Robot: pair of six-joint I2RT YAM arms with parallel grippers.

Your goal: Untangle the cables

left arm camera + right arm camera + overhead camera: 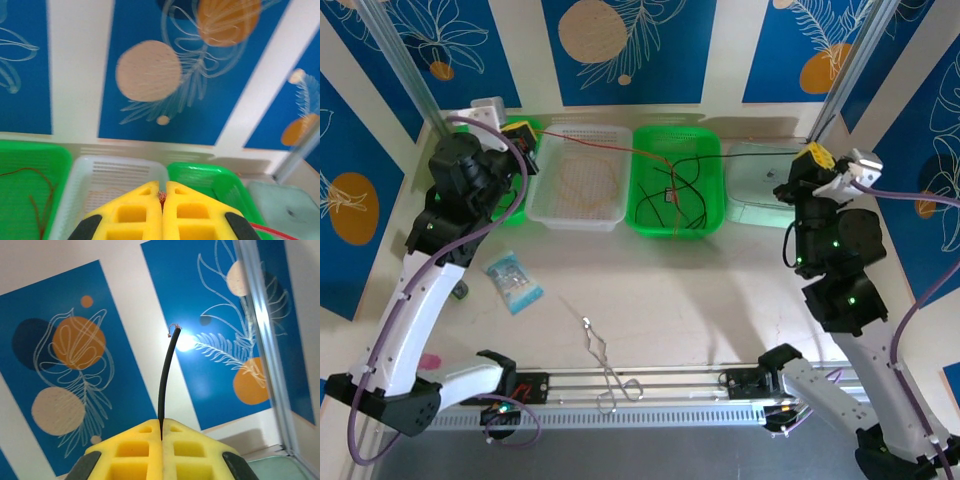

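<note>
The cables lie tangled in the middle green basket [712, 140]: black loops [685, 200] and a red strand [600, 143]. The red cable runs taut from the basket, across the white basket [548, 215], to my left gripper [523, 134]. That gripper is shut on the red cable, whose frayed tip [161, 196] pokes out between the yellow fingers [135, 210]. A black cable [750, 156] stretches right from the basket to my right gripper [814, 155], which is shut on it. Its end [167, 375] stands up above the closed gripper [161, 422]. A yellow-orange coil [588, 180] rests in the white basket.
Another green basket [20, 160] at the far left holds a thin red wire [35, 200]. A pale tray [755, 185] stands at the right end of the row. Metal forceps [605, 365] and a small packet [513, 282] lie on the table in front.
</note>
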